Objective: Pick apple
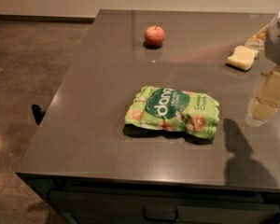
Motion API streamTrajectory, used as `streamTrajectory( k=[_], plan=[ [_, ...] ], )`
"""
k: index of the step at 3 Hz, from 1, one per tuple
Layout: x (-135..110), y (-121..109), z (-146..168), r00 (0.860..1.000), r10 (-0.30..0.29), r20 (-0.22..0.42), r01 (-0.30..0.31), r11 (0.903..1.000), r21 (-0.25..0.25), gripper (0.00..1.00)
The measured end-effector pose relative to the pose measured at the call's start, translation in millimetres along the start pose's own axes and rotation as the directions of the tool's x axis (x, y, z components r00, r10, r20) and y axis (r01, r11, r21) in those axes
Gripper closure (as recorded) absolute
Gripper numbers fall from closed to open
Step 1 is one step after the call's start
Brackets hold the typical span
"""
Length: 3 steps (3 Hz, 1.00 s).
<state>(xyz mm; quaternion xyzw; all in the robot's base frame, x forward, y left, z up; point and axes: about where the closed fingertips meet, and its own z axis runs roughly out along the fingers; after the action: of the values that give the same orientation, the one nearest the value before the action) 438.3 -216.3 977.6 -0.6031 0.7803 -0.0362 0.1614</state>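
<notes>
A small round red apple (154, 35) with yellowish patches and a short stem stands upright on the far part of the dark grey table (84, 125). My gripper (279, 35) shows only as a pale grey and tan shape at the right edge of the view. It hangs above the table, well to the right of the apple and apart from it. It holds nothing that I can see.
A green snack bag (173, 111) lies flat in the table's middle, nearer than the apple. A pale yellow sponge-like block (242, 58) lies at the far right, under the gripper's side. The table's left edge drops to a brown floor (28, 69).
</notes>
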Motion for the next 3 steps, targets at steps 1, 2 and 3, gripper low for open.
streamTrajectory(
  k=[1,2,3],
  plan=[
    [-0.4,-0.5,-0.5,1.0,0.0,0.0,0.0,1.0,0.002,0.0],
    [-3.2,-20.8,7.3,0.998,0.059,0.013,-0.059,0.9981,0.019,0.0],
    [-11.2,-63.2,24.4,0.987,0.152,0.051,-0.155,0.9863,0.058,0.0]
  ],
)
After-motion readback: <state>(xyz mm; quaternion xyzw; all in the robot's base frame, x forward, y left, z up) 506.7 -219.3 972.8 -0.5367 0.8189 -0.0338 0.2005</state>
